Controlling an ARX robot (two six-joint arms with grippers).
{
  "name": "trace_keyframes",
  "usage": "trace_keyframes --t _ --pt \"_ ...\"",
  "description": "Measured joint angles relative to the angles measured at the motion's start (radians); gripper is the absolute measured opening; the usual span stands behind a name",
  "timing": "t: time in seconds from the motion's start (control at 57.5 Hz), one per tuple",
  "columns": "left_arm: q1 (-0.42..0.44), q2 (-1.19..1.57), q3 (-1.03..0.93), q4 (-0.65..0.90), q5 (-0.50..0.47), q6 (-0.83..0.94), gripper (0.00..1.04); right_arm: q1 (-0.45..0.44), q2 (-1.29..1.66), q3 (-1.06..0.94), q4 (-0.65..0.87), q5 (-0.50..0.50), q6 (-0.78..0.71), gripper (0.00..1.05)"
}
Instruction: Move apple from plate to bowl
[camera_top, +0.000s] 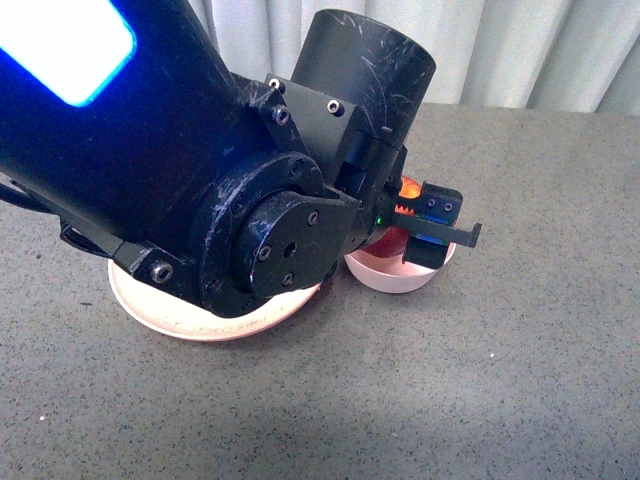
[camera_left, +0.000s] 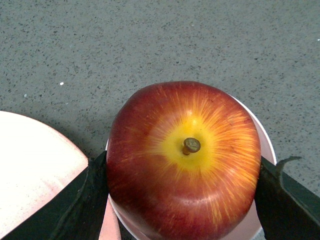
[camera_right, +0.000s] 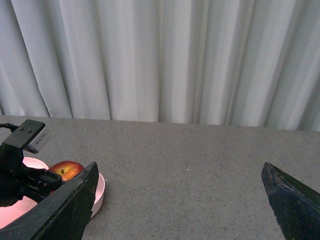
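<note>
My left gripper (camera_top: 425, 222) is shut on the dark-red apple (camera_left: 184, 161), one black finger (camera_left: 82, 200) on each side, stem up. It holds the apple right over the small pale pink bowl (camera_left: 266, 145), whose rim shows around it. In the front view the bowl (camera_top: 400, 272) sits just right of the wide salmon-pink plate (camera_top: 180, 318), mostly hidden by my left arm; only a sliver of the apple (camera_top: 408, 190) shows. The plate's edge (camera_left: 35, 165) shows in the left wrist view. My right gripper (camera_right: 180, 200) is open and empty, away to the right; it sees the apple (camera_right: 66, 169) and bowl (camera_right: 99, 192).
The table (camera_top: 520, 380) is grey and speckled. White curtains (camera_right: 160, 60) hang behind its far edge. My left arm (camera_top: 180, 150) fills the left and middle of the front view.
</note>
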Motion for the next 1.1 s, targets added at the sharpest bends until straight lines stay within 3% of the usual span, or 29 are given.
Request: trace_keyframes --t 0.313,0.469,0.817,1.095 --pt "0.0 0.015 0.005 -0.008 -0.004 0.035 0.72 0.0 0.0 0.0 0.0 0.0 0.0 0.95" --pt "0.005 0.011 0.004 -0.007 -0.003 0.049 1.0 0.0 0.0 0.0 0.0 0.0 0.0 0.95" --pt "0.058 -0.086 -0.087 0.043 -0.003 -0.032 0.98 0.0 0.0 0.0 0.0 0.0 0.0 0.95" --pt "0.194 -0.19 -0.22 0.132 -0.047 -0.128 0.98 0.0 0.0 0.0 0.0 0.0 0.0 0.95"
